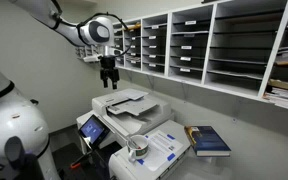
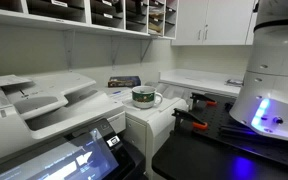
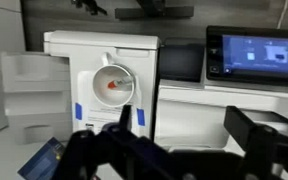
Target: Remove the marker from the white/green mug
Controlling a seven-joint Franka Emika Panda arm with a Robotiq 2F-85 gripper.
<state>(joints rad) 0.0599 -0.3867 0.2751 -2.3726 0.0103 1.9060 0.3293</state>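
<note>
The whitish mug (image 1: 136,146) stands on the white printer top, and also shows in an exterior view (image 2: 144,97). In the wrist view I look down into the mug (image 3: 115,84), and a small red marker (image 3: 111,86) lies inside it. My gripper (image 1: 108,72) hangs high above the printer, well above and away from the mug. In the wrist view its two dark fingers (image 3: 184,130) are spread wide apart with nothing between them. The gripper is only just in view at the top edge of the exterior view that shows the robot base.
A dark blue book (image 1: 208,140) lies beside the mug on the counter, also in the wrist view (image 3: 42,160). A printer feeder tray (image 1: 124,101) and touch screen (image 3: 254,54) are nearby. Wall shelves with paper trays (image 1: 194,40) run behind. The robot base (image 2: 274,70) stands close.
</note>
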